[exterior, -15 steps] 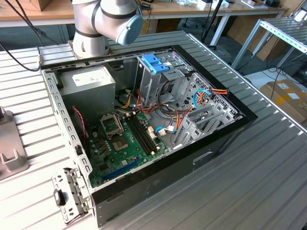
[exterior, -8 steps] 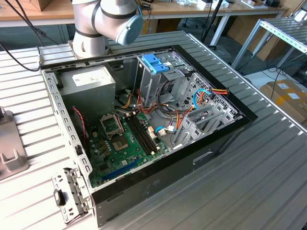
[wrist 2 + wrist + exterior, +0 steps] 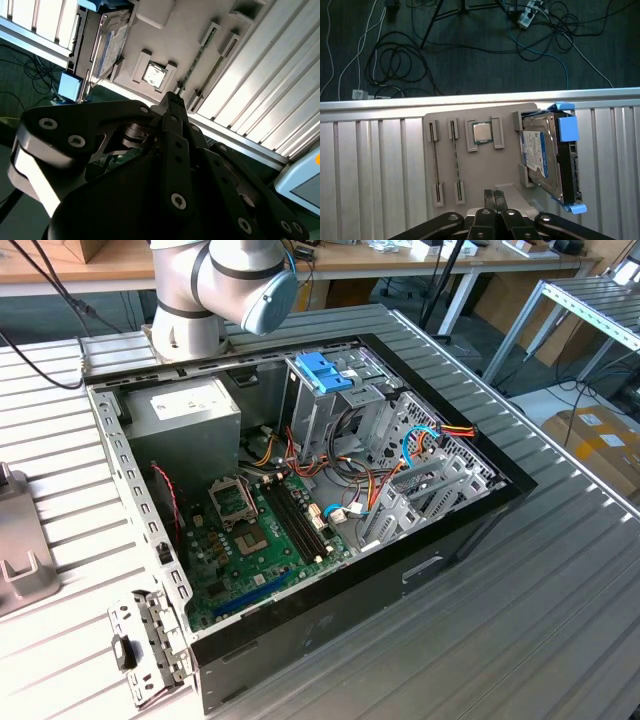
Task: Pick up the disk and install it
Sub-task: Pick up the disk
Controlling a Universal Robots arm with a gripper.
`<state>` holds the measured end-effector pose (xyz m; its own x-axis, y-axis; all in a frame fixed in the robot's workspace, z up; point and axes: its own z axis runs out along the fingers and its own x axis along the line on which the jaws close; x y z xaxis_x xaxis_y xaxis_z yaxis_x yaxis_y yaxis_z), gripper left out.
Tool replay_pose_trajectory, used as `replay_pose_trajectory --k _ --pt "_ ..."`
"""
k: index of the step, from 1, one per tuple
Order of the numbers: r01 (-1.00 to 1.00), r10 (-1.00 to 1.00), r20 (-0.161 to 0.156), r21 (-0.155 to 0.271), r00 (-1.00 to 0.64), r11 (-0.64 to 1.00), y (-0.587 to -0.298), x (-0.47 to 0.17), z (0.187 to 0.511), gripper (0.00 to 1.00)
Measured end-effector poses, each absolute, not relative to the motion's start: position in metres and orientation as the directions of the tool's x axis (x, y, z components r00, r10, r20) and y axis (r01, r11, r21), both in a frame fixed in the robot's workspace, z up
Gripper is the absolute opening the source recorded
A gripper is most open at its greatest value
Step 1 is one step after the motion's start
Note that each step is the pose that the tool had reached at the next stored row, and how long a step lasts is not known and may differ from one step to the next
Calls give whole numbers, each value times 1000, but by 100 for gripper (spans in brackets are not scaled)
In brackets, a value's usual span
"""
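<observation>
In the first wrist view the hand [image 3: 495,193] has its two black fingertips pressed together with nothing between them, and it hangs over one edge of a grey holder plate [image 3: 510,112] that lies on the ribbed aluminium surface [image 3: 370,165]. The disk [image 3: 542,155] rests in a cradle at one end of that plate, propped at a tilt so that its white label with the blue band shows, with blue plastic rails along its sides; it is apart from the hand. A processor chip [image 3: 482,132] sits in a bracket near the middle of the plate, between the disk and two narrow slots. Beyond the surface's edge, cables [image 3: 395,60] lie on the dark floor. In the exterior view the arm [image 3: 225,285] stands behind an open computer case [image 3: 400,570], which holds a green motherboard [image 3: 250,540], a grey power supply box [image 3: 185,415] and an upright drive cage [image 3: 325,375] with a blue top.
</observation>
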<state>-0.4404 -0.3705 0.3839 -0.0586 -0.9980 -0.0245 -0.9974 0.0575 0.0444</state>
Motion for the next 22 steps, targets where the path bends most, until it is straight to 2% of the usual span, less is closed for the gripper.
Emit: replay_pose_trajectory --k 10,14,15,16,17,18,22 --pt "-997 -998 -25 44 -59 58 -371 -440 384 11" --pt "-997 -998 -25 44 -59 58 -371 -440 384 36" --pt "-997 -998 -25 44 -59 58 -371 -440 384 48" --pt "-997 -998 -25 44 -59 58 -371 -440 384 54" --pt "-997 -998 -25 44 -59 58 -371 -440 384 54" --pt "-997 -998 -25 44 -59 58 -371 -440 384 60" --pt "-997 -998 -25 44 -59 58 -371 -440 384 60"
